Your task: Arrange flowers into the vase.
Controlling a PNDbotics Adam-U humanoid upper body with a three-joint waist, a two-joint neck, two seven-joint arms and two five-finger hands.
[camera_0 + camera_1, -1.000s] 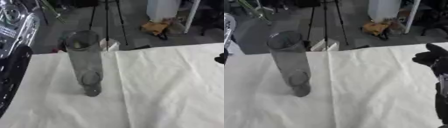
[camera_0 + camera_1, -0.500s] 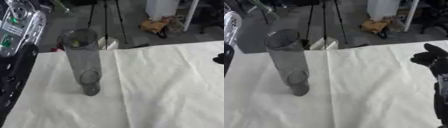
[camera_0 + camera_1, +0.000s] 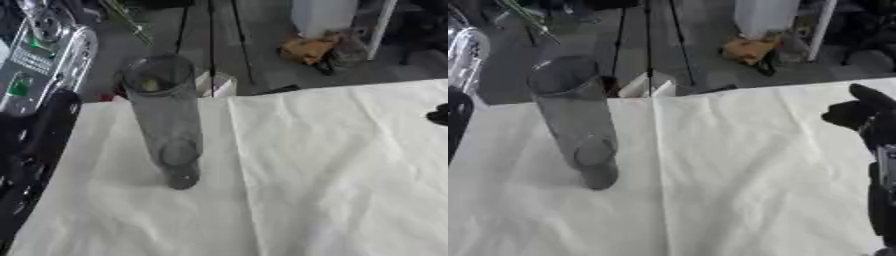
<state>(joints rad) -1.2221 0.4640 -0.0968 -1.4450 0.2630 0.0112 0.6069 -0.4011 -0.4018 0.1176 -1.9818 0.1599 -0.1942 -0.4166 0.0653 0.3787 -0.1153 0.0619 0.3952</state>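
Standing upright on the white cloth (image 3: 754, 165), the vase (image 3: 577, 120) is a tall cylinder of clear, smoky-grey glass, left of the cloth's middle and nearer the far edge than the near one. Its open round mouth faces up toward me, and through the wall I can see the round base at the bottom. Near the rim on the inside there is a small yellowish-green spot (image 3: 150, 85), which I cannot make out well enough to name. Otherwise I see nothing inside the vase, and no stems stand in it.

A crease runs down the cloth just to the right of the vase, from the far edge toward me.

My right hand (image 3: 857, 111) shows at the right edge of the table, well apart from the vase, black, with the fingers partly open and nothing in them; in the left eye view only a dark tip of it shows at the edge. Below it my right forearm (image 3: 879, 200) runs down the edge and is cut off.

My left arm (image 3: 35, 150) fills the left edge, black below and silver above, partly cut off. The hand on that side is outside what I can see, so I cannot tell its state.

Beyond the far edge of the table stand a tripod (image 3: 651, 35), a small white box (image 3: 646, 87) and an orange-brown bundle (image 3: 748, 48) on the grey floor, all blurred.
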